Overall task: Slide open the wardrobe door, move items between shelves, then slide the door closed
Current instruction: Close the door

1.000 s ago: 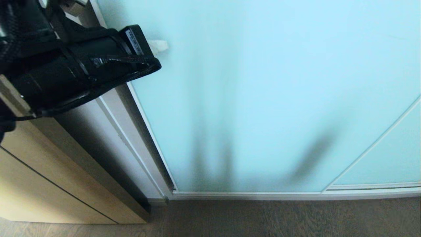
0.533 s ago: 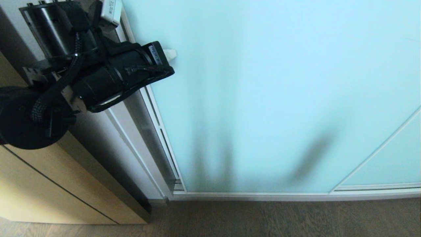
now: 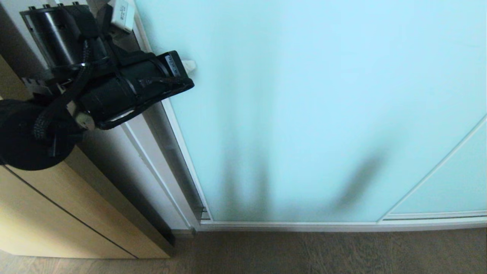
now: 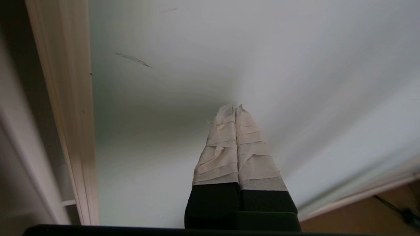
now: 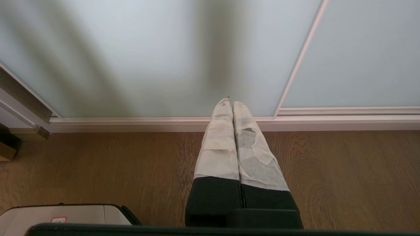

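The left gripper [image 4: 235, 109] is raised against the frosted glass of the sliding wardrobe door [image 3: 323, 106], close to the door's left frame edge, with its taped fingers [image 4: 226, 144] pressed together on nothing. The door is seen almost shut — only a narrow slit of track is exposed at its lower left corner, beside the light wooden cabinet [image 3: 57, 213]. The right gripper [image 5: 230, 102] is held low over the wooden floor [image 5: 98, 164] — jaws together and empty, tips pointed at the door's bottom rail.

Narrow slot beside sliding wardrobe door [image 3: 323, 95] — frame post [image 3: 152, 152] (white) blocks left.
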You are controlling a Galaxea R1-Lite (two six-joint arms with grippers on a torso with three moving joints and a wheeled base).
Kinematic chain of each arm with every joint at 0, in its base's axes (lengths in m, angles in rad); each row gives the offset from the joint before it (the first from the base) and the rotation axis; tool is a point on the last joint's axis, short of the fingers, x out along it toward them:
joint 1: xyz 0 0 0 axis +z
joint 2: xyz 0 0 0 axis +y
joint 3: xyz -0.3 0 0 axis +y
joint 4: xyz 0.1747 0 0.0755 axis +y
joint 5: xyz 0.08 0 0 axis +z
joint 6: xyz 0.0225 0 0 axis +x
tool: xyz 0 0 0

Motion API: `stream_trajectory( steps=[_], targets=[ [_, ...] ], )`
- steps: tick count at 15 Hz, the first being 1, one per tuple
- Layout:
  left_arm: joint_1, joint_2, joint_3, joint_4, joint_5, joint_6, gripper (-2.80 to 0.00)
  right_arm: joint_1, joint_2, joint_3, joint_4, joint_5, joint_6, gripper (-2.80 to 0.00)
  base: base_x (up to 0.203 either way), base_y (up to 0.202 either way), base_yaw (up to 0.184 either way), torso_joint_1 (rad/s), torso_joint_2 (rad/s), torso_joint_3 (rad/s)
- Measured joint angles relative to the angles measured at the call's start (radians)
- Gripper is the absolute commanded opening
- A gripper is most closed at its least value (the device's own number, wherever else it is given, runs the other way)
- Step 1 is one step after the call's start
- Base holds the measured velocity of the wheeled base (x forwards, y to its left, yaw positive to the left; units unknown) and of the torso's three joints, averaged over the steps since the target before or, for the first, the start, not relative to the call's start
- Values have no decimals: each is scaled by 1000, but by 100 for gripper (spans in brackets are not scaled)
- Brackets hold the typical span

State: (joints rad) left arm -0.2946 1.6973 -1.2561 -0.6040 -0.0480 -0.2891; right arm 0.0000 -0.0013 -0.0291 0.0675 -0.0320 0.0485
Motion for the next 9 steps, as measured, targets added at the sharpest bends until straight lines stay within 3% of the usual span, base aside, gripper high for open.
stream_trajectory(
  steps=[9],
  targets=[
    [5, -60, 11, 10, -6, 6, -280, 0, 0, 0, -1, 0, 0, -280, 0, 0, 0, 0, 0, 0]
  ],
)
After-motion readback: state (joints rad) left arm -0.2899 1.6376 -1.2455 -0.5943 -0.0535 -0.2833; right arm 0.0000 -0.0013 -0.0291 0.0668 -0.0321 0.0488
